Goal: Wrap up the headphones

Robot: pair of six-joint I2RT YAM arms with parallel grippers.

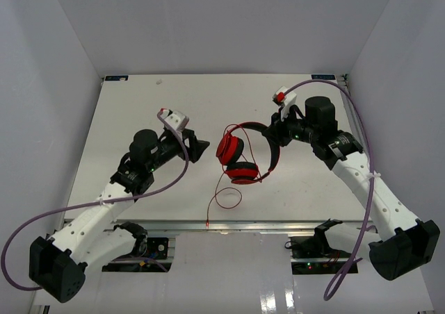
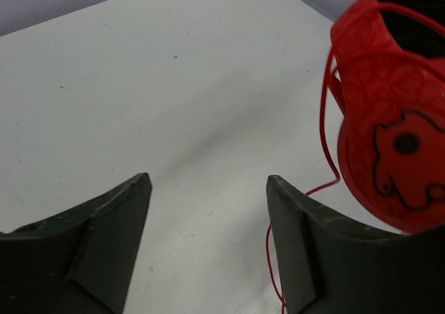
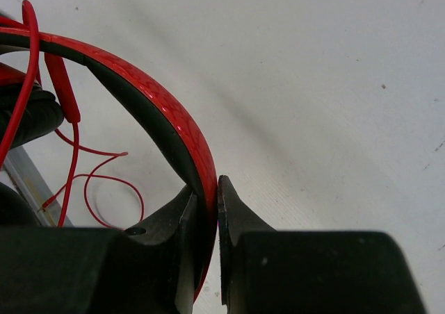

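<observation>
Top external: thin red cord (image 1: 224, 197) loops on table (image 1: 125, 119) from near edge up to headphones (image 1: 231, 149), mid-table. Left gripper (image 1: 200, 147) just left of earcups (image 1: 243, 172), jaws spread wide, nothing between. Right gripper (image 1: 273, 132) farther back, on right, jaws nearly closed, clamped on red-and-black headband (image 3: 174, 119).

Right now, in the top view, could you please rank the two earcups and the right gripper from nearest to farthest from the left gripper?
From the left gripper:
1. Upper earcup, just to its right.
2. Lower earcup, to the right and nearer the arm bases.
3. Right gripper, farthest, on the right side.
</observation>
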